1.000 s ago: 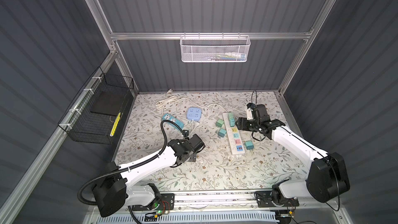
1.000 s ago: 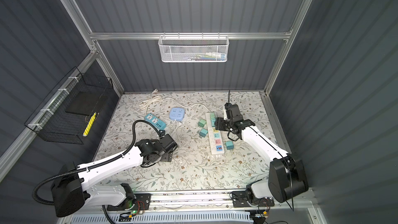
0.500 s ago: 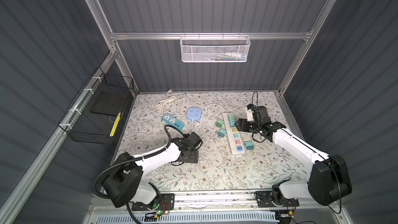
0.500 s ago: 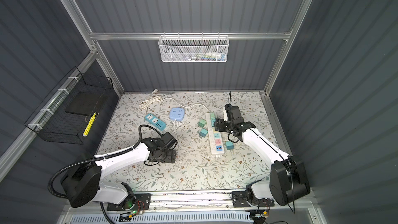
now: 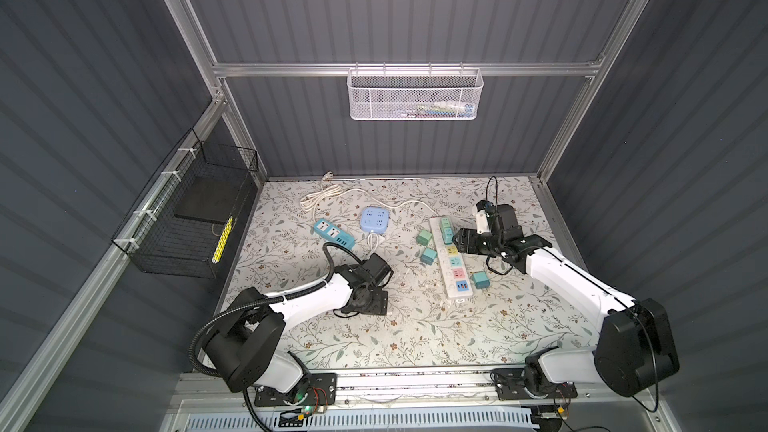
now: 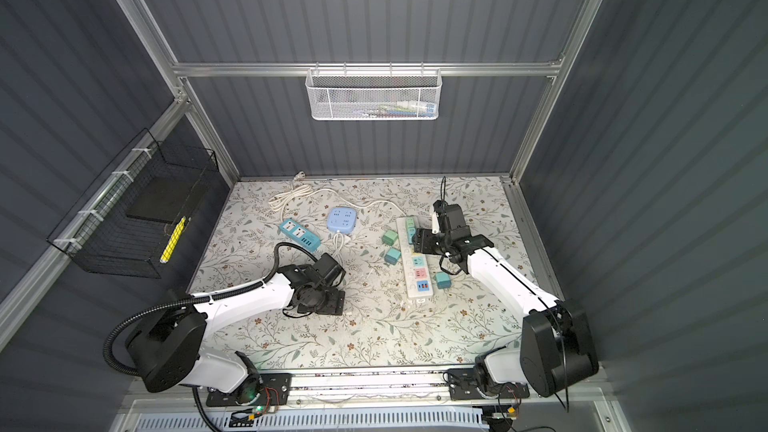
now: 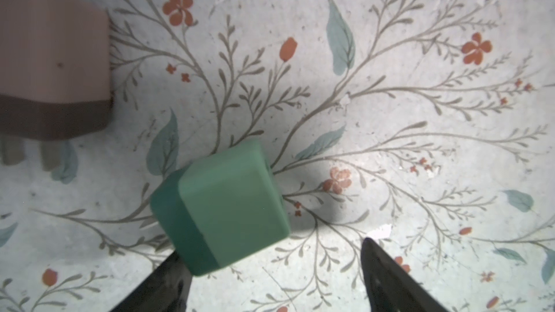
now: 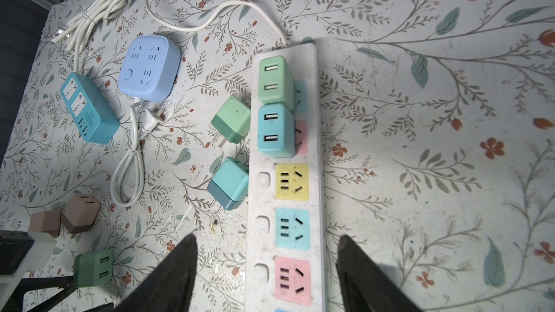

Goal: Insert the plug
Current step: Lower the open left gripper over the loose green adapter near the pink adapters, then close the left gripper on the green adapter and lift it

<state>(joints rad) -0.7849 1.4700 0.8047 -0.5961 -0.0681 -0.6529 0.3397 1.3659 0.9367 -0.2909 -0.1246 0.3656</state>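
Note:
A dark green plug (image 7: 222, 208) lies on the flowered mat between the fingers of my left gripper (image 7: 270, 249). It rests against one finger (image 7: 163, 283), with a clear gap to the other finger (image 7: 387, 277), so the gripper is open. In both top views the left gripper (image 5: 369, 304) points down and hides this plug. The white power strip (image 8: 288, 175) carries a green plug (image 8: 274, 79) and a blue plug (image 8: 274, 130) in its far sockets. My right gripper (image 8: 267, 236) hangs open astride the strip, holding nothing, seen in a top view as the right gripper (image 5: 459, 241).
Loose plugs lie beside the strip: light green (image 8: 231, 120), teal (image 8: 228, 183), another teal (image 5: 481, 279). Two pink plugs (image 8: 79, 213) sit near the left gripper. A blue socket cube (image 5: 375, 219), a teal strip (image 5: 332, 234) and coiled white cord (image 5: 320, 197) lie behind.
The left arm has folded in and the left gripper has dropped lower over the mat, its fingers narrowing a little. The right gripper has opened slightly wider over the strip.

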